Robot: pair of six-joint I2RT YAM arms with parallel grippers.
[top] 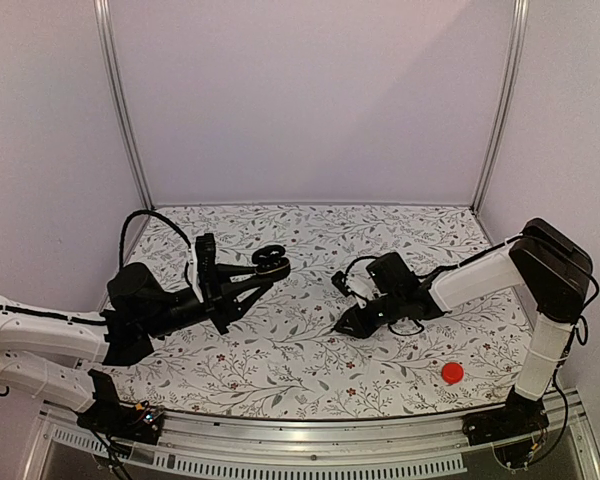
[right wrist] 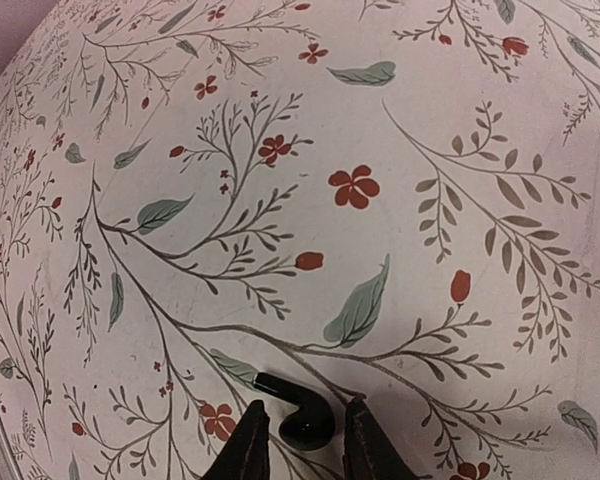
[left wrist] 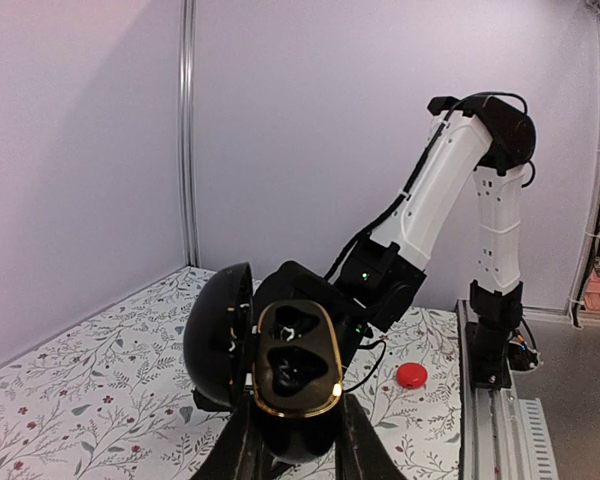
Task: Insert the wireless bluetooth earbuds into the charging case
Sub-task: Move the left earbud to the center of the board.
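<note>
left gripper [left wrist: 298, 442] clamped on charging case [left wrist: 295, 362], hinged open, raised off desk [left wrist: 70, 400] | right gripper [right wrist: 305, 440] low at desk; jaws straddled earbud [right wrist: 298, 415], stem angled away-left; grip uncertain | case lay well beyond right gripper's tips; right gripper nearer earbud

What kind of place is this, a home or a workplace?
Probably a robot test booth in a lab. Plain pale walls and metal posts close in a flowered tablecloth, and the left arm and right arm are bolted to a metal rail.
</note>
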